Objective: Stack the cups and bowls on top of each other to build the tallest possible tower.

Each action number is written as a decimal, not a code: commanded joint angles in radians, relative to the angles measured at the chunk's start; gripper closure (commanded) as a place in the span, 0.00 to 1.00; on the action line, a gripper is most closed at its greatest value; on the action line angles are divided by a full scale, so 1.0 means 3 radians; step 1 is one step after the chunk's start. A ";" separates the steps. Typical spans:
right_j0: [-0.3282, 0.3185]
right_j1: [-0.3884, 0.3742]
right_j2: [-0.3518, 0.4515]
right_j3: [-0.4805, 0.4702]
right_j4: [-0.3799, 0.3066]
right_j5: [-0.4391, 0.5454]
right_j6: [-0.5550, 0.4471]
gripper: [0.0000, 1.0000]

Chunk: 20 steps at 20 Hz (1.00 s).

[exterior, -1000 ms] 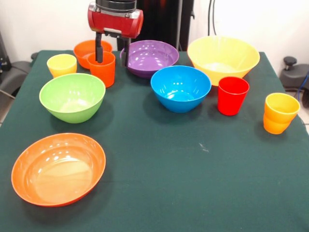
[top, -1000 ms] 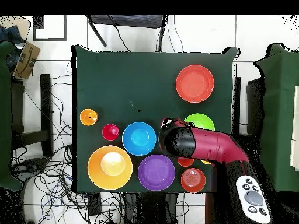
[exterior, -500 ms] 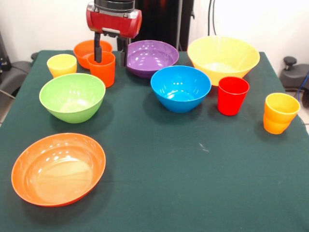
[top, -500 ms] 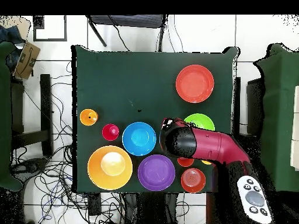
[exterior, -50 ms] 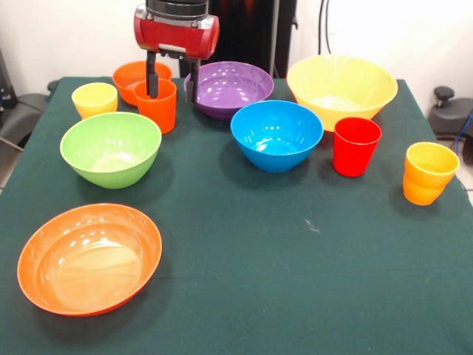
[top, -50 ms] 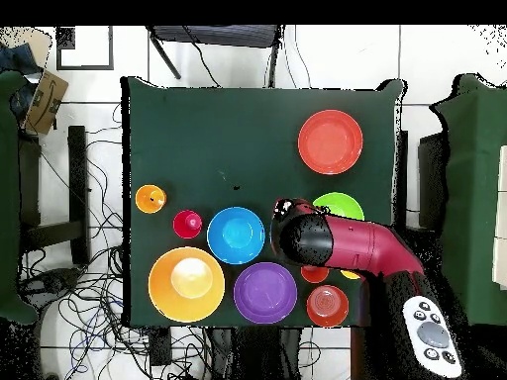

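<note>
Glossy orange cup [exterior, -50 ms: 157, 105] (round tumbler) behind pincer [exterior, -50 ms: 171, 83].

Table [exterior, -50 ms: 295, 296]: dark green cloth, matt, fine felt-like nap w/ faint lint specks.

Bowls, all glossy smooth plastic w/ bright highlights: wide orange bowl [exterior, -50 ms: 89, 258], slightly translucent; green bowl [exterior, -50 ms: 111, 149]; blue bowl [exterior, -50 ms: 276, 135]; purple bowl [exterior, -50 ms: 229, 89]; yellow bowl [exterior, -50 ms: 341, 90], translucent, at 1 o'clock from the blue.

Cups, same glossy plastic: orange cup [exterior, -50 ms: 157, 105], red cup [exterior, -50 ms: 356, 146], amber cup [exterior, -50 ms: 429, 172], pale yellow cup [exterior, -50 ms: 94, 99].

Arm housing [exterior, -50 ms: 176, 29]: glossy red shell, hard & smooth. Gripper [exterior, -50 ms: 171, 86]: fingers matt black.
</note>
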 commanded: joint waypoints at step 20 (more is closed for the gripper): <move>0.0051 0.0227 0.0216 -0.0031 -0.0103 -0.0040 0.0112 0.00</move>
